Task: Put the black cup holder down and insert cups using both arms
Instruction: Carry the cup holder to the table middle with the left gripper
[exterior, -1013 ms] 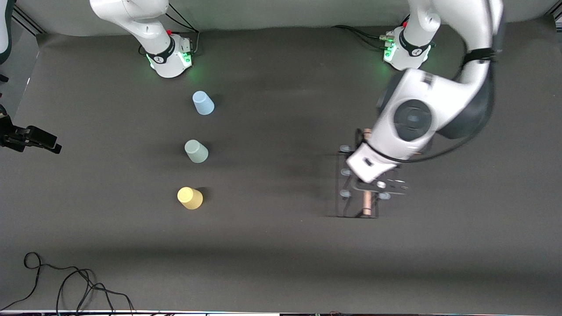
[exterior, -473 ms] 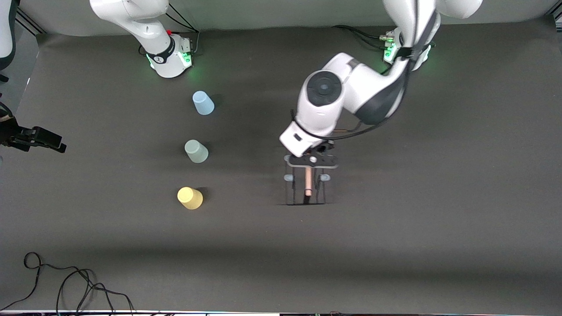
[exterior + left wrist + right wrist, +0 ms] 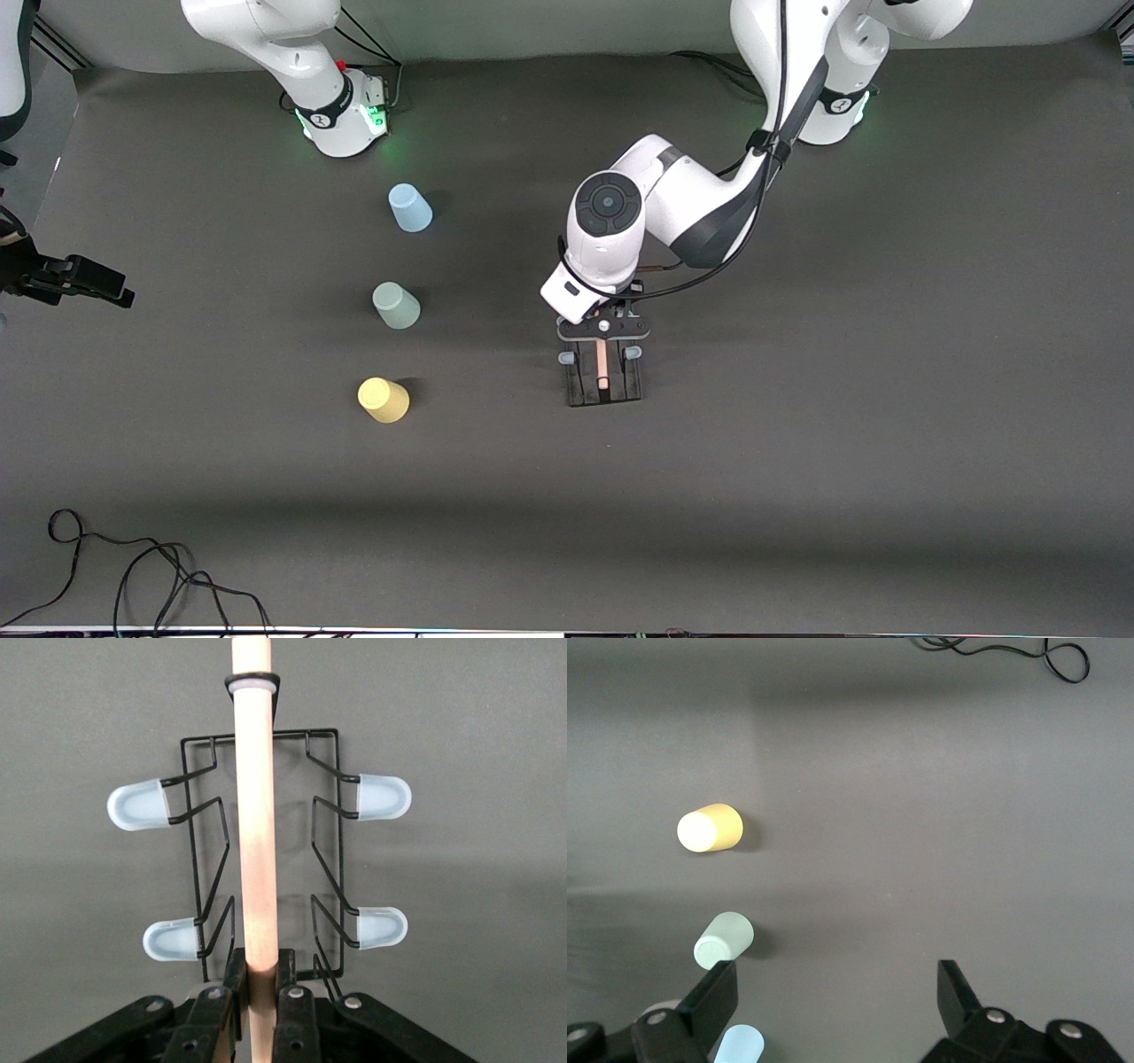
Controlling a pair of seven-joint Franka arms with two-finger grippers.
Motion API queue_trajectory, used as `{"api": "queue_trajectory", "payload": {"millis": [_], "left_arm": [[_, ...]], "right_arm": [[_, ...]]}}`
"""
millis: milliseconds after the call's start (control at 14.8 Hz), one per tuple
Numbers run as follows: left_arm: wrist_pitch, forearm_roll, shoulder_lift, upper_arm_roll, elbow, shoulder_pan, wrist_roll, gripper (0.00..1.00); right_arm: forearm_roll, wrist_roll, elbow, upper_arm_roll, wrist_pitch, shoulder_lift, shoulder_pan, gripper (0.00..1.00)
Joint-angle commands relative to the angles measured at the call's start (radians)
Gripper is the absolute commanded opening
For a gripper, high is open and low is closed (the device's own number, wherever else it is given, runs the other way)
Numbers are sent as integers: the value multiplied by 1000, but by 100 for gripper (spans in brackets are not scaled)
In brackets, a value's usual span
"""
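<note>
Three cups, light rigid plastic, upside down mid-table: yellow point(image 3: 384, 400), grey-green point(image 3: 396, 306), blue point(image 3: 410, 208); best pinched across their walls. Right gripper point(image 3: 833, 1010) waits high above them, jaws apart. Left gripper point(image 3: 602, 329) clamped on black cup holder's point(image 3: 603, 383) stiff wooden rod point(image 3: 255, 850); light wire frame extends past jaws, at table.

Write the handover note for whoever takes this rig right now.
Left gripper: jaws shut on the holder's wooden rod, mid-table; whether the holder touches the table cannot be told.
Right gripper: jaws open, holding nothing, waiting above the cups.
Cups: blue, grey-green and yellow stand upside down in a row toward the right arm's end, blue farthest from the front camera, yellow nearest.
Done: holder gripped.
Left: set down and release the holder, then put all three cups on its pegs.
</note>
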Motion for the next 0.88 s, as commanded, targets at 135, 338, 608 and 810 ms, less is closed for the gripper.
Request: {"api": "queue_trajectory", "payload": {"millis": [135,338,608,810], "left_arm": [[-1,-13,-13,7,3,-14,-25,0],[18,-13,4,9,3,-36,-36,0],[48,-12,16,9,3,-40,-66,0],[49,-13,16,9,5,-36,-68,12]], "right_arm": [[19,-2,15,-2,-18,5,0,100],[19,-1,15,-2,-18,5,0,100],[19,-2,15,-2,-18,5,-1,100],[19,-2,15,-2,-18,5,0,100]]}}
